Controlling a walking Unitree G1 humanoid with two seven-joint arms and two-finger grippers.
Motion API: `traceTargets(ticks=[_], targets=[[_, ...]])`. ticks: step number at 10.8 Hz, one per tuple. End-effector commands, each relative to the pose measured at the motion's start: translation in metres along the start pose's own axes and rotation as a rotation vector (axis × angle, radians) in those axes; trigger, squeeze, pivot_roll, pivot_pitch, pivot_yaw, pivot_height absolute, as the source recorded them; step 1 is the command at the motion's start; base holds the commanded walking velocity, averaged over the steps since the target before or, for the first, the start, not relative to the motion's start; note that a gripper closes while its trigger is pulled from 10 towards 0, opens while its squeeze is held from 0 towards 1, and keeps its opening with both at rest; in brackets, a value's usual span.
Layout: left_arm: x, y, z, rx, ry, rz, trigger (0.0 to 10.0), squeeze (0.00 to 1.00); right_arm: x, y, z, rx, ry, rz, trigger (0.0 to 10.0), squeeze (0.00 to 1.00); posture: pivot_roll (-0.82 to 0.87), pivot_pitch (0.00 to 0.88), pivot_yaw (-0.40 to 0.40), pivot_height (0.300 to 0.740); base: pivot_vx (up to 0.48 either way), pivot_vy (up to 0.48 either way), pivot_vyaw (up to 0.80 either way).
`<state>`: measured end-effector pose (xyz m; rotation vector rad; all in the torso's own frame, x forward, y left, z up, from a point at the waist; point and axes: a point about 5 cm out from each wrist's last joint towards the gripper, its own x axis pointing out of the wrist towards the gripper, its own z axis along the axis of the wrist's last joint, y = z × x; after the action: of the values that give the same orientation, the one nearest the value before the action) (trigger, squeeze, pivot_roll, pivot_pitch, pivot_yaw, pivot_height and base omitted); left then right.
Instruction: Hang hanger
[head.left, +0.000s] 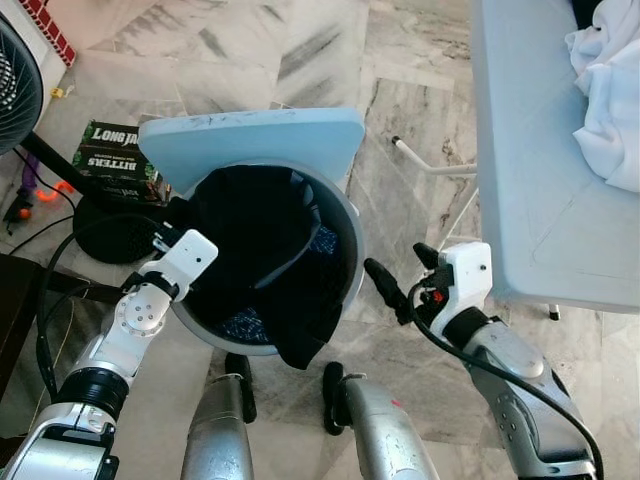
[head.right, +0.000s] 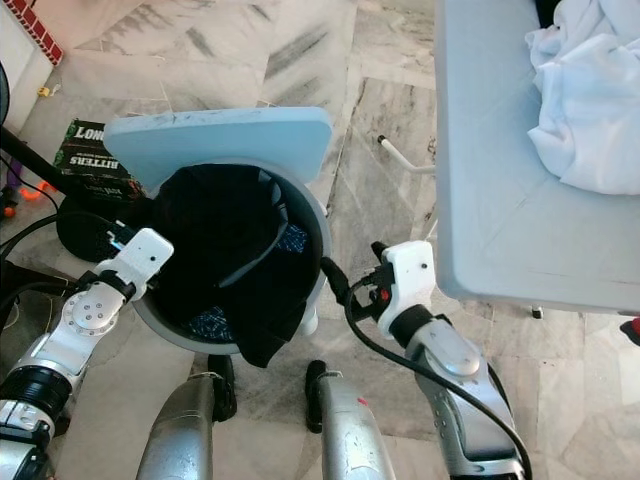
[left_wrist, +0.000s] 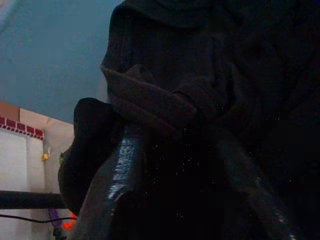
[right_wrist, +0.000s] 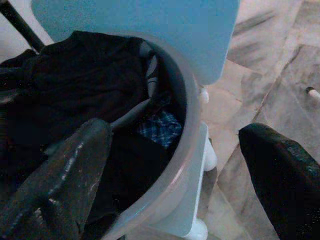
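Note:
A round grey basket (head.left: 350, 250) holds a black garment (head.left: 250, 225), with the grey arc of its trim (head.left: 295, 255) lying across it. A blue checked cloth (right_wrist: 160, 127) lies underneath. My left gripper (head.left: 205, 225) reaches in over the basket's left rim. In the left wrist view its fingers (left_wrist: 120, 170) close in on a fold of the black garment (left_wrist: 150, 100), which hides the tips. My right gripper (head.left: 400, 275) hovers open just outside the right rim, holding nothing. A white table leg shows ahead of it.
A light blue panel (head.left: 250, 140) stands at the basket's far side. A grey table (head.left: 540, 150) with white cloth (head.left: 610, 90) is on the right. A fan (head.left: 15, 90), its black base (head.left: 110, 235), cables and a dark box (head.left: 115, 150) crowd the left. Marble floor lies beyond.

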<state>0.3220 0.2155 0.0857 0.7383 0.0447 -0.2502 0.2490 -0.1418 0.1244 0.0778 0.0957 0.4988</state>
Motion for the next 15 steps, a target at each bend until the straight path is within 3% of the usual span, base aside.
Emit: traceTargets(ticks=[1, 5, 7, 9, 15], targets=[[-0.008, -0.006, -0.012, -0.003, 0.035, -0.011, 0.0, 0.0, -0.004, 0.005, -0.002, 0.012, 0.013, 0.023, 10.0, 0.0, -0.1, 0.428, -0.086, 0.74, 0.0, 0.0, 0.0], [-0.008, -0.004, -0.007, -0.003, -0.005, 0.015, 0.0, 0.0, -0.003, 0.004, -0.003, -0.001, 0.017, 0.016, 10.0, 0.0, -0.09, 0.433, -0.078, 0.74, 0.0, 0.0, 0.0], [-0.007, -0.007, 0.017, -0.01, -0.133, 0.031, 0.0, 0.0, -0.003, 0.005, -0.004, -0.003, 0.019, 0.015, 10.0, 0.0, -0.09, 0.435, -0.078, 0.74, 0.0, 0.0, 0.0], [-0.01, -0.009, 0.029, 0.008, -0.188, 0.04, 0.0, 0.0, -0.003, 0.005, -0.004, -0.006, 0.019, 0.013, 10.0, 0.0, -0.08, 0.436, -0.076, 0.74, 0.0, 0.0, 0.0], [-0.01, -0.009, 0.029, 0.008, -0.188, 0.04, 0.0, 0.0, -0.003, 0.005, -0.004, -0.006, 0.019, 0.013, 10.0, 0.0, -0.08, 0.436, -0.076, 0.74, 0.0, 0.0, 0.0]])
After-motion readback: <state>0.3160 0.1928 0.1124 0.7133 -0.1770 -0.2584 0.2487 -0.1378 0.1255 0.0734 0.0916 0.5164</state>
